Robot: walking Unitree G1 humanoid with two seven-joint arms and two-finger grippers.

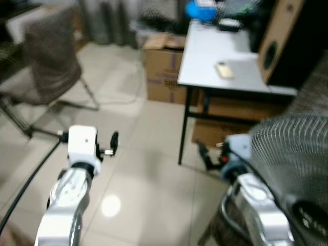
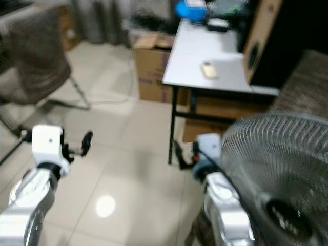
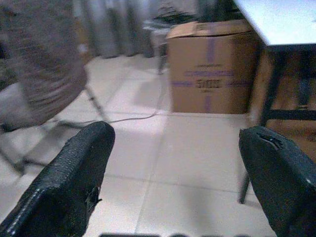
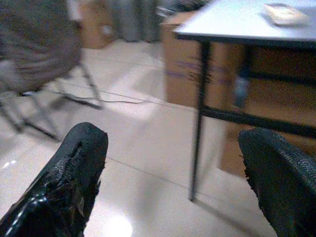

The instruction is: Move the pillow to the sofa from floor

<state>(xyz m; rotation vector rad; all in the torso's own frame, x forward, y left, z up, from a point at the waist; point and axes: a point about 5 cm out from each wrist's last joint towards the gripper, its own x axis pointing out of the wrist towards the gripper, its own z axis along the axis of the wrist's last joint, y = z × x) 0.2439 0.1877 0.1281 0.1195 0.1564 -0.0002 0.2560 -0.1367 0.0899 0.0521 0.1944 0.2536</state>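
No pillow can be made out in these blurred frames. A brown woven surface [image 2: 302, 84] at the right edge may be the sofa; I cannot tell for sure. My left gripper [image 1: 110, 144] is held out over the tiled floor, and its two black fingers [image 3: 74, 173] stand wide apart with nothing between them. My right gripper [image 1: 209, 154] is raised near the table's front leg. Its fingers [image 4: 74, 173] are also spread wide and hold nothing.
A white table [image 1: 215, 61] with a remote [image 1: 224, 70] stands ahead right, cardboard boxes [image 1: 163, 66] beside and under it. A wire-grille fan [image 1: 294, 159] is close at my right. A brown chair [image 1: 48, 61] stands left. Open tiled floor [image 1: 138, 159] lies between.
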